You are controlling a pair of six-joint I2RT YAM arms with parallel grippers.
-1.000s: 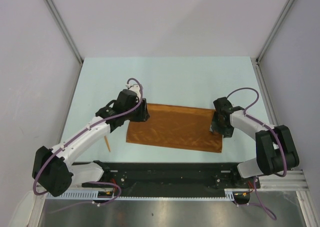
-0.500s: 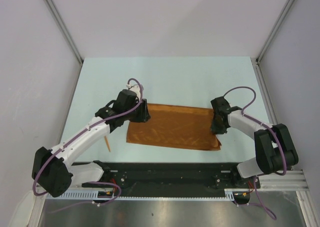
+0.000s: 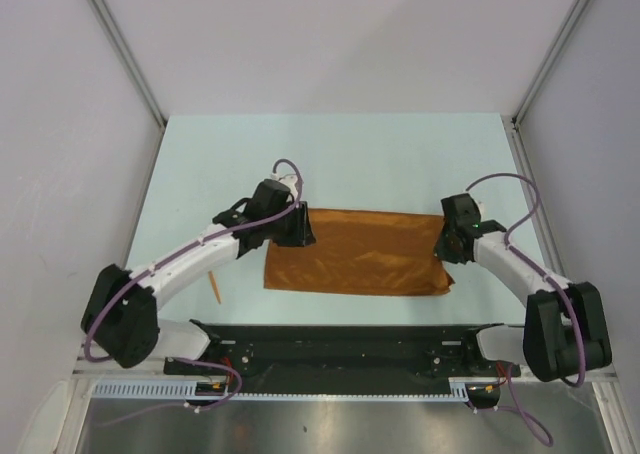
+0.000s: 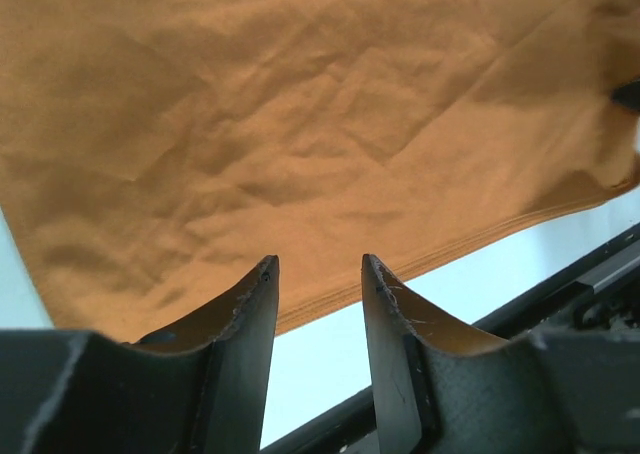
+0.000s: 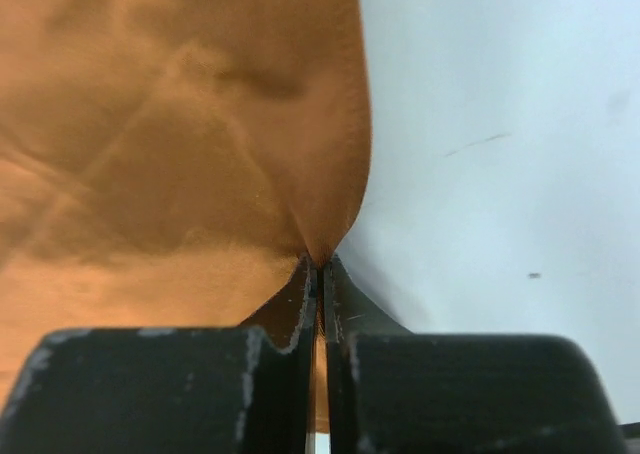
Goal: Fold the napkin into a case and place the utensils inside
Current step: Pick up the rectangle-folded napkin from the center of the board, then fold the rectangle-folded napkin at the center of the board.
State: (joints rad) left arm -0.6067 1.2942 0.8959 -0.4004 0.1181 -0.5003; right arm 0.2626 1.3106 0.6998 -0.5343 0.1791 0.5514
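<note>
Rust-orange napkin (image 3: 355, 252), right fingers (image 5: 290, 319) pinching its edge, left fingers (image 4: 245, 324) parted, orange stick (image 3: 213, 287) visible only overhead.

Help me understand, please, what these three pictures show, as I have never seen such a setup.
Two robot arms are bolted at the near edge of a pale table. The overhead picture looks down on both; the other two come from a camera on each wrist, looking past its fingers. A rust-orange napkin lies as a wide rectangle, and a thin orange stick lies off its left end. The right gripper pinches the napkin's right edge; the left gripper stands open at the left end, holding nothing.
</note>
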